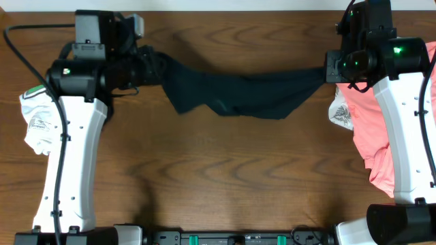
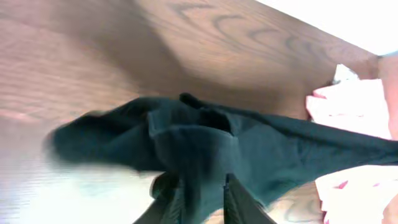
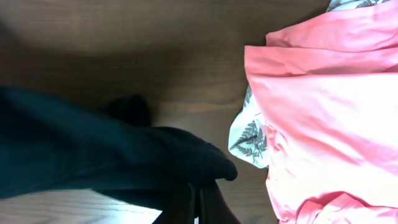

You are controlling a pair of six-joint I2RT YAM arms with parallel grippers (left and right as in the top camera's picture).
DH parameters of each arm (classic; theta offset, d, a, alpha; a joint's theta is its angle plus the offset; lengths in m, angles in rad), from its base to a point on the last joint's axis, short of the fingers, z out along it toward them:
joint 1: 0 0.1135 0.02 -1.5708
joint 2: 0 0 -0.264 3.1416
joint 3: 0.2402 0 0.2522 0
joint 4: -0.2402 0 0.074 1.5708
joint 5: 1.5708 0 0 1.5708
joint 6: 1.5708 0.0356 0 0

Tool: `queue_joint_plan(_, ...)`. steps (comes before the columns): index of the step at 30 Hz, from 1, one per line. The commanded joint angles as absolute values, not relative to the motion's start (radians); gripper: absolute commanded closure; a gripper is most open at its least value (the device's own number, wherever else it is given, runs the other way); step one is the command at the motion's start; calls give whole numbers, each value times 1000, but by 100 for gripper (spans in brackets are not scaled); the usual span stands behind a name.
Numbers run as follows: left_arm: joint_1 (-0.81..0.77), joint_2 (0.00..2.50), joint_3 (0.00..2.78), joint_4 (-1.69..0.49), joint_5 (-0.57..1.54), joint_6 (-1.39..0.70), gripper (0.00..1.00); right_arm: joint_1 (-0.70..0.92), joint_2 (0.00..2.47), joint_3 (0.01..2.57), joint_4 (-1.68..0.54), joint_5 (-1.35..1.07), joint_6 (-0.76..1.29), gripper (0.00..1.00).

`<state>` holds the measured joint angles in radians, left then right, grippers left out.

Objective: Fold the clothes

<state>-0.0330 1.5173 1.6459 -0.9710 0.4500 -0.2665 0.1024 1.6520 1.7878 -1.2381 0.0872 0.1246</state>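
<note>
Left pincer point(image 1: 155, 68): letting go of one end of black shirt point(image 1: 238, 95). Right pincer point(image 1: 325, 73): pinched on other end. Shirt between them over bench point(image 1: 218, 170); salmon-pink garment point(image 1: 381, 129) at bench's right edge.

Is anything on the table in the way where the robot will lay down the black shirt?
Nothing visible is. The right gripper holds the black shirt over bare table as the left gripper lets go. The pink clothes lie off by the right arm, the white shirt by the left arm.
</note>
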Motion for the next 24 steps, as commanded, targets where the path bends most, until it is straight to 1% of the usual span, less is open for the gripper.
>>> queue_joint_plan(1, 12, 1509, 1653, -976, 416, -316, 75, 91, 1654, 1785, -1242, 101, 114, 99)
queue_joint_plan(2, 16, 1512, 1653, -970, 422, -352, 72, 91, 1654, 1785, -1242, 101, 114, 99)
queue_joint_plan(3, 17, 1513, 1653, -968, 425, -345, 71, 91, 1654, 1785, -1239, 101, 114, 99)
queue_joint_plan(10, 19, 1513, 1653, -1018, 425, -311, 72, 91, 1654, 1785, -1237, 101, 115, 99)
queue_joint_plan(14, 15, 1523, 1649, -1081, 409, -311, 71, 91, 1654, 1785, -1238, 101, 115, 99)
queue_joint_plan(15, 14, 1528, 1641, -1089, 404, -310, 66, 91, 1654, 1785, -1238, 101, 115, 99)
queue_joint_plan(17, 15, 1544, 1611, -1090, 400, -308, 63, 91, 1654, 1785, -1238, 100, 115, 99)
queue_joint_plan(20, 14, 1579, 1541, -1059, 400, -308, 54, 91, 1654, 1785, -1238, 97, 115, 99)
queue_joint_plan(21, 14, 1593, 1512, -1040, 404, -308, 53, 91, 1654, 1785, -1238, 97, 115, 99)
queue_joint_plan(24, 5, 1643, 1425, -977, 432, -308, 51, 91, 1654, 1785, -1238, 97, 116, 99)
